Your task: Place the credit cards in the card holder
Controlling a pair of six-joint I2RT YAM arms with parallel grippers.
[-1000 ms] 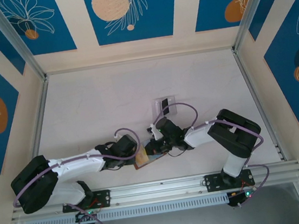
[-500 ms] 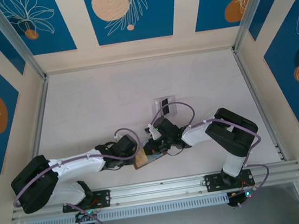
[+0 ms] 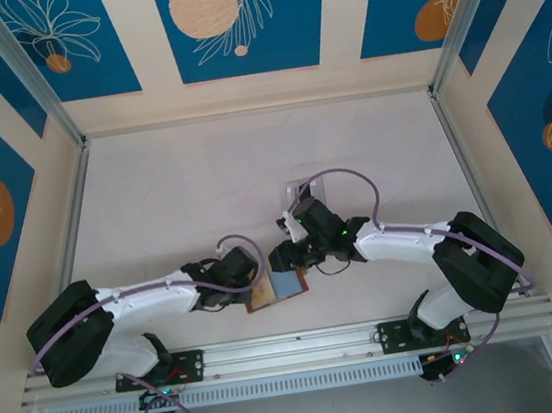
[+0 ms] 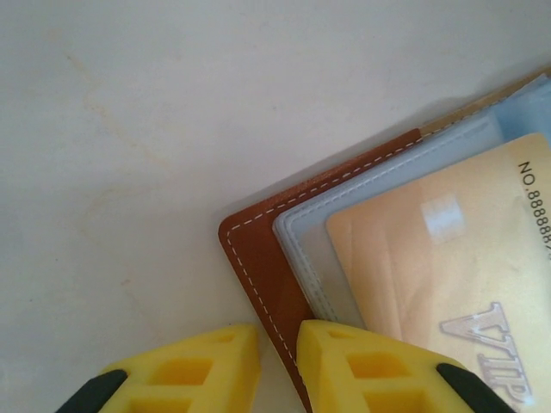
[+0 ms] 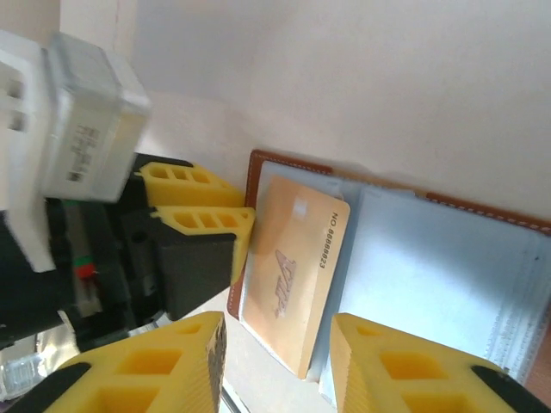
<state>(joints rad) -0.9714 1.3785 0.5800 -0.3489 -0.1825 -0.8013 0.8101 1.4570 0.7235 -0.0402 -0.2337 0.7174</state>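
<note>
Top view: the table [image 3: 176, 209] carries the open wallet [image 3: 286, 284] at its 6 o'clock edge, between the two arms. The wallet's long axis runs roughly 8 to 2 o'clock.

We see the left claw [image 3: 253, 288] part open at the wallet's brown 9 o'clock edge [image 4: 258, 275], one finger on the leather and the other beside it over the table. The right claw [image 5: 280, 344] hangs spread and empty above the wallet.

The yellow card [image 5: 293, 267] lies on the wallet's 9 o'clock half, at about 7 o'clock from the right claw. Its long axis crosses the wallet's. One end overhangs the near edge, so we judge it not fully seated.

The right claw is clear of the wallet, so a push would fall to it, along the card's length.
</note>
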